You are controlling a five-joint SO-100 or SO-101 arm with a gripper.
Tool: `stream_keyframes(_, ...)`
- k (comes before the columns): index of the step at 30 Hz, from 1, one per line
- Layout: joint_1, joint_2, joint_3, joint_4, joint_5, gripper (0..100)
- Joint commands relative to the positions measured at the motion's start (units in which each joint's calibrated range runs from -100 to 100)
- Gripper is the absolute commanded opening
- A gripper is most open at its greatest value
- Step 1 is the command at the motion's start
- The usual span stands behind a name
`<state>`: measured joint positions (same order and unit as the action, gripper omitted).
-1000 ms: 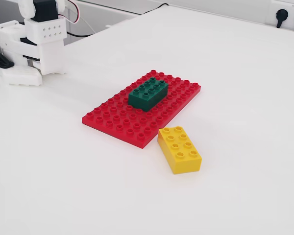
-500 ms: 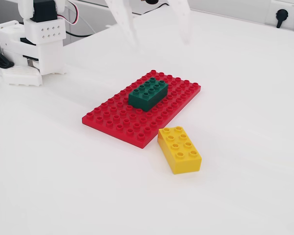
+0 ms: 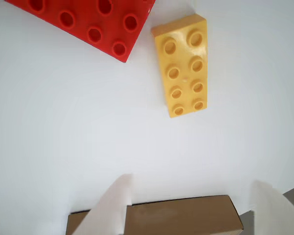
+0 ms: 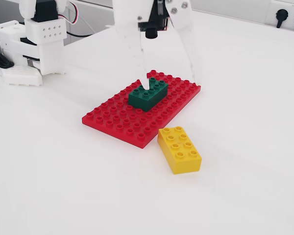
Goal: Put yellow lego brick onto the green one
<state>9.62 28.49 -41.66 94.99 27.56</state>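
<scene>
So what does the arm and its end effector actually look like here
The arm is white plastic with black motor parts. Its end effector has two long, flat white fingers that taper toward the tips. A small black camera module sits between them near the wrist. At the white base, red and white wires show, plus a grid of small holes.

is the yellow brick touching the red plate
No. In the wrist view the yellow brick has its corner right beside the red plate edge; the fixed view shows the same closeness, but the wrist view shows a narrow gap between them.
</scene>
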Motion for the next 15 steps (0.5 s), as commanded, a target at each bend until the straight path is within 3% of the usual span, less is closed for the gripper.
stream_keyframes(1,0.1,1.8,-2.2,-1.9,0.7,26)
stream_keyframes(15,-3.9,5.5,-2.1,-1.5,2.8,26)
